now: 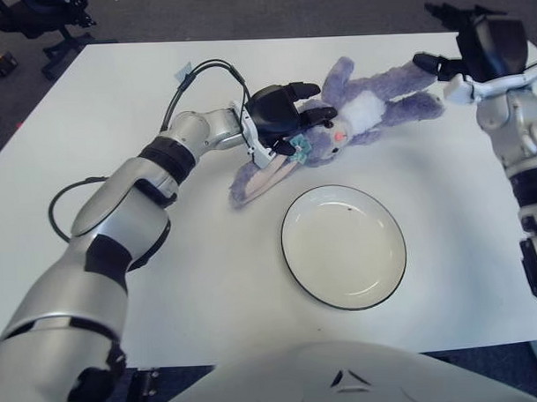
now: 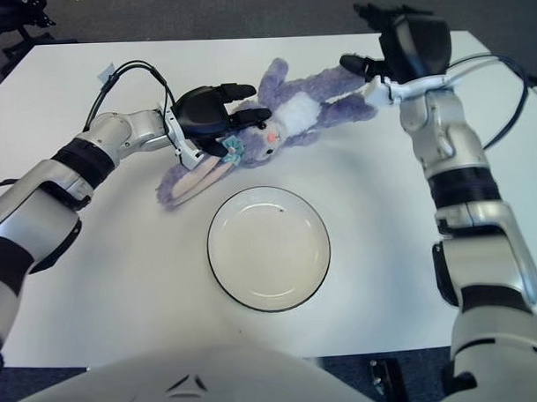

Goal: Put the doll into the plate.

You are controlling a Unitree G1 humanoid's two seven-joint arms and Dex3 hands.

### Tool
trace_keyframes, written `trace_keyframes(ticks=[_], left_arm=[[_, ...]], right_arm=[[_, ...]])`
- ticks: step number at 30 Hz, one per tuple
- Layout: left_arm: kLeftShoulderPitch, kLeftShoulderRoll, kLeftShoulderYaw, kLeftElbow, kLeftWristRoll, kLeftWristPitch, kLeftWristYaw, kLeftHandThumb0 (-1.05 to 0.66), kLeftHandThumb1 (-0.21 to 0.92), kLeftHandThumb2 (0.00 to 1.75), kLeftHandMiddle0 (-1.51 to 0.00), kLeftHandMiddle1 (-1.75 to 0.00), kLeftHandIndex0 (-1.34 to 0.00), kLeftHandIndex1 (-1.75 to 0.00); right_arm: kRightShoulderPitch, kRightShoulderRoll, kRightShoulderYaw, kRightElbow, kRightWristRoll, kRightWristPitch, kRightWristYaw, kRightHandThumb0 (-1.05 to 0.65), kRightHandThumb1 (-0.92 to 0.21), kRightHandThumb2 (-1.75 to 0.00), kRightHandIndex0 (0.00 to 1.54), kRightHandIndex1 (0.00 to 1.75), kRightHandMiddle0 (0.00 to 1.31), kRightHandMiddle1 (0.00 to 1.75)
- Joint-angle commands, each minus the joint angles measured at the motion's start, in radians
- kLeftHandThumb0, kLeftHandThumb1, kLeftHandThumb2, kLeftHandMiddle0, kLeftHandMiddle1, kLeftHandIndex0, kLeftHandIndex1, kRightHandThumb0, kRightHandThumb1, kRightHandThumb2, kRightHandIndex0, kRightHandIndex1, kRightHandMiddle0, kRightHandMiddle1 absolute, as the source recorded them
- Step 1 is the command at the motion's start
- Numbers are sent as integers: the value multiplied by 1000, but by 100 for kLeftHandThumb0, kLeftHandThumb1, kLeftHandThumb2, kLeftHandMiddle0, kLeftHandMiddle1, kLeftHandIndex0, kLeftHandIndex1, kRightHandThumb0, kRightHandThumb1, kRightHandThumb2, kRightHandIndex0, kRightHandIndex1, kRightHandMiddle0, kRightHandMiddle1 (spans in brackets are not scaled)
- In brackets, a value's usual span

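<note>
Risk noted: left hand [image 1: 279, 112] still open at plush rabbit's [image 1: 354, 110] head, right hand [image 2: 404, 42] splayed beside its feet; limp body may drag, missing plate [image 1: 386, 272].
</note>
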Motion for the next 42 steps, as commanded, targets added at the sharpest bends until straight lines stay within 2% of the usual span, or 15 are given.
trace_keyframes(ticks=[1,5,12,19,24,29,37,42], left_arm=[[-1,-8,-24,17,10,-15,-7,-74,92,113,-30,0,-34,0],[-4,-10,-27,23,10,-15,-3,-74,92,113,-29,0,-34,0],[-2,-12,-30,28,11,-16,5,-74,92,114,-29,0,-34,0],[0,-13,-31,30,11,-15,9,-73,92,114,-30,0,-34,0],[-1,-14,-28,34,3,-19,4,-73,92,114,-30,0,-34,0],[-4,-18,-27,43,-7,-24,-5,-73,92,114,-30,0,-34,0],[-8,-25,-31,57,-17,-27,-11,-72,92,114,-30,0,-34,0],[-10,-27,-27,63,-38,-40,-39,-72,92,114,-30,0,-34,0]], right_arm=[[39,-46,-10,-31,-31,-59,-20,-57,-92,-70,56,1,58,1],[52,-62,-6,-41,-56,-77,-13,-57,-92,-67,56,0,57,1],[78,-72,14,-69,-93,-103,30,-52,-92,-45,47,0,51,0],[97,-67,6,-117,-11,-120,185,-49,-92,-27,44,0,48,0],[153,-62,-17,-257,59,-36,365,-48,-92,-15,43,0,47,0],[166,-55,-24,-316,55,20,443,-48,-92,-11,41,0,46,0],[113,-20,17,-256,13,27,466,-48,-92,-8,39,0,44,0],[54,23,55,-192,-12,61,496,-47,-91,-6,38,0,43,0]])
